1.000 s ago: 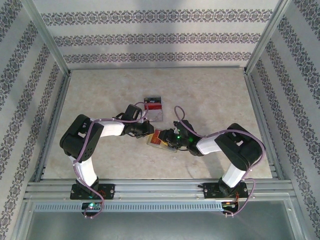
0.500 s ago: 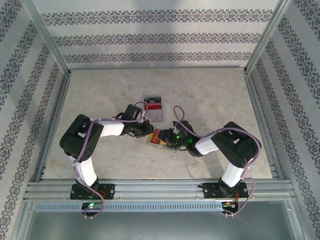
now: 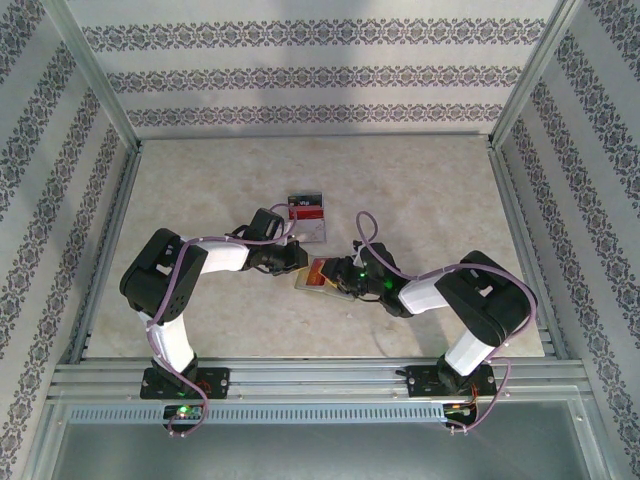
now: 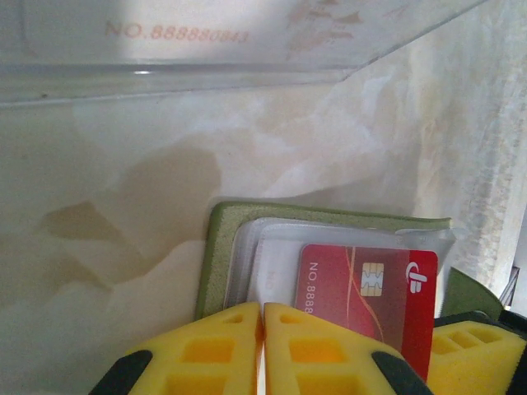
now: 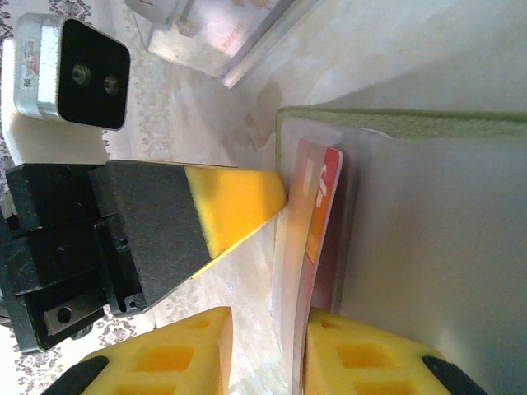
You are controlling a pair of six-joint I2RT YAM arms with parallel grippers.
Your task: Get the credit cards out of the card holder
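Note:
The olive-green card holder (image 3: 312, 277) lies open on the table between both grippers. Its pale sleeves (image 4: 272, 247) hold a red card (image 4: 362, 284) with a gold chip, slid partway out. My left gripper (image 4: 262, 329) is shut, its yellow tips pinching the near edge of a sleeve. My right gripper (image 5: 263, 354) stands open at the holder's other side, with the sleeve and the red card's edge (image 5: 323, 206) between its fingers, close against the right one. A clear plastic case with cards in it, one red and dark (image 3: 305, 207) and one pale pinkish (image 3: 316, 231), lies just behind the holder.
A card (image 4: 165, 41) printed with a number lies in the clear plastic case beyond the holder. The left gripper's yellow finger (image 5: 239, 202) and its wrist camera (image 5: 70, 74) sit close to my right fingers. Patterned walls and a metal frame (image 3: 110, 100) ring the table.
The right arm has shifted slightly to the right, its gripper staying at the holder. The left arm and the holder have not visibly moved.

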